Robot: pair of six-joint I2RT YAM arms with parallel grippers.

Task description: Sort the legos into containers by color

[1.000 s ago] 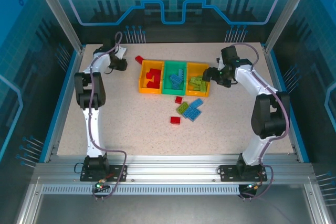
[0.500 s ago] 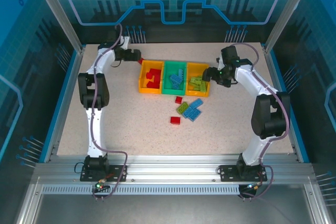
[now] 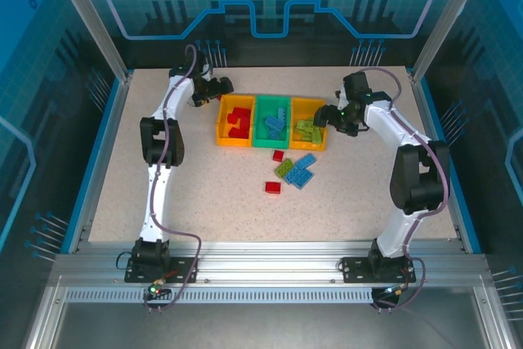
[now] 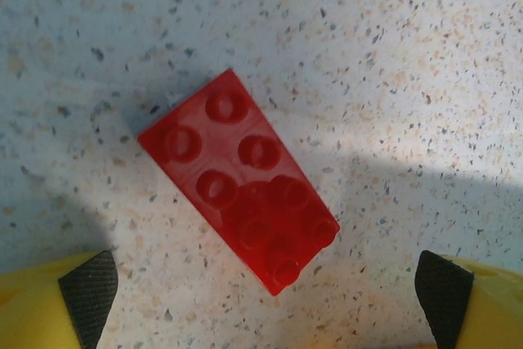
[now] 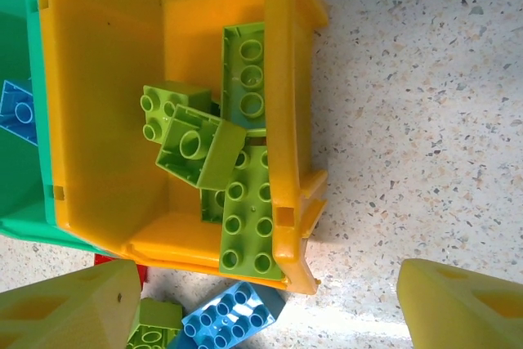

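Three containers stand in a row: a left yellow-orange bin (image 3: pixel 219 123) with red legos, a green bin (image 3: pixel 270 144) with blue legos, and a right yellow-orange bin (image 3: pixel 308 145) with light green legos (image 5: pixel 243 202). My left gripper (image 3: pixel 219 88) hangs open behind the left bin, straight above a red brick (image 4: pixel 237 181) lying flat on the table between its pads (image 4: pixel 88 292). My right gripper (image 3: pixel 324 117) is open and empty beside the right bin's outer wall (image 5: pixel 282 120). In front of the bins lie loose legos: red (image 3: pixel 278 155), green (image 3: pixel 283 167), blue (image 3: pixel 302 172) and red (image 3: pixel 272 187).
The speckled table (image 3: pixel 188 194) is walled by a blue frame and glass panels. Blue (image 5: pixel 233 320) and green (image 5: pixel 155 324) bricks lie just outside the right bin's front corner, near my right fingers (image 5: pixel 65 308). The green bin's wall (image 5: pixel 12 46) borders that bin.
My left arm has swung right from the back left corner to above the red brick, and its jaws have opened wide. The right arm has stayed still.
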